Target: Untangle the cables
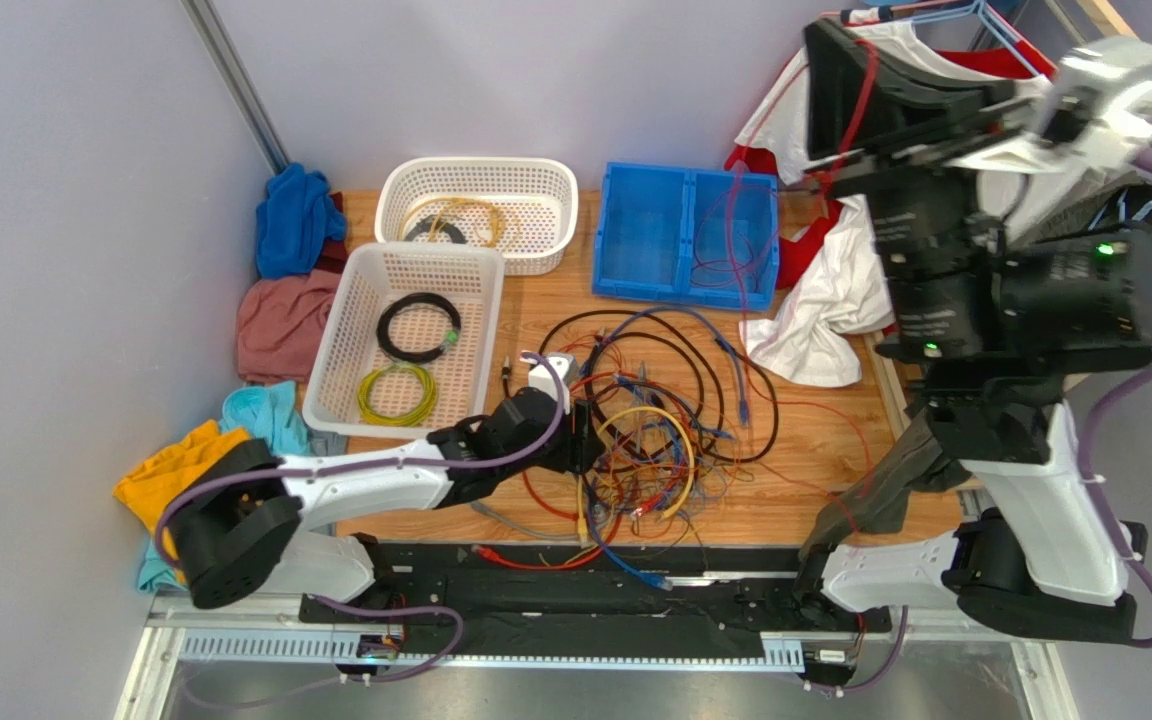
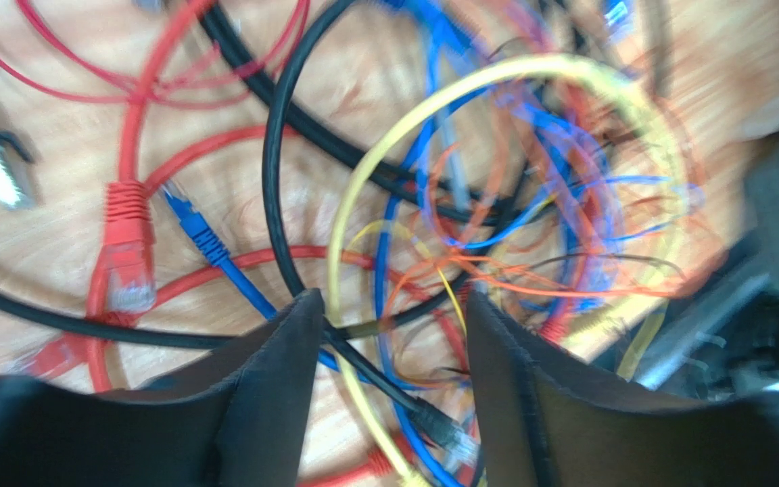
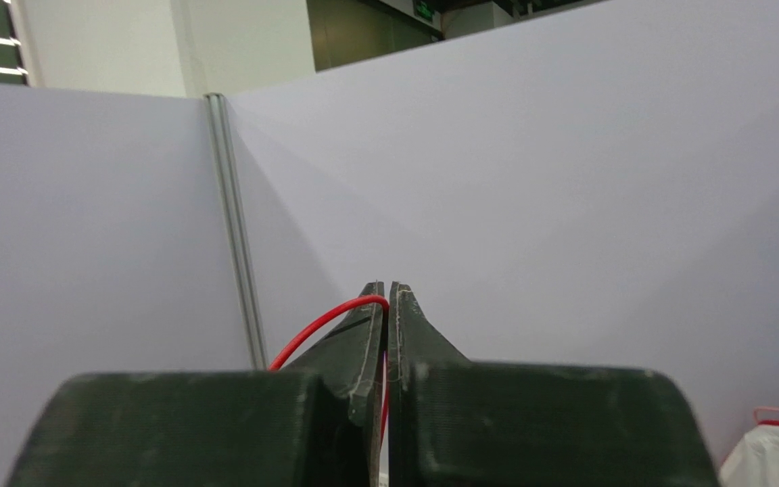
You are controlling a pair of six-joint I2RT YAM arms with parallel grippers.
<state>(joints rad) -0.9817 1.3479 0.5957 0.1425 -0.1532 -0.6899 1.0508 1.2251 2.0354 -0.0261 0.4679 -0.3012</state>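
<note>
The cables [image 1: 642, 435] lie as a tangle of red, orange, yellow, black and blue wires on the wooden table, just right of my left gripper [image 1: 585, 443]. In the left wrist view that gripper [image 2: 392, 304] stands open low over the tangle. A black cable [image 2: 404, 391], a yellow one [image 2: 335, 294] and a blue one run across the gap between its fingers, none of them pinched. My right gripper [image 1: 823, 83] is raised high at the back right. In its wrist view it [image 3: 387, 289] is shut on a thin red wire [image 3: 312, 330] that loops out to the left.
A white basket [image 1: 339, 338] holds a black coil [image 1: 419, 324] and a yellow-green coil [image 1: 397, 393]. Behind it stands a second white basket [image 1: 480, 177], and a blue crate [image 1: 687, 225] to its right. Cloths [image 1: 289, 285] are piled at the left and white and red garments [image 1: 830, 293] at the right.
</note>
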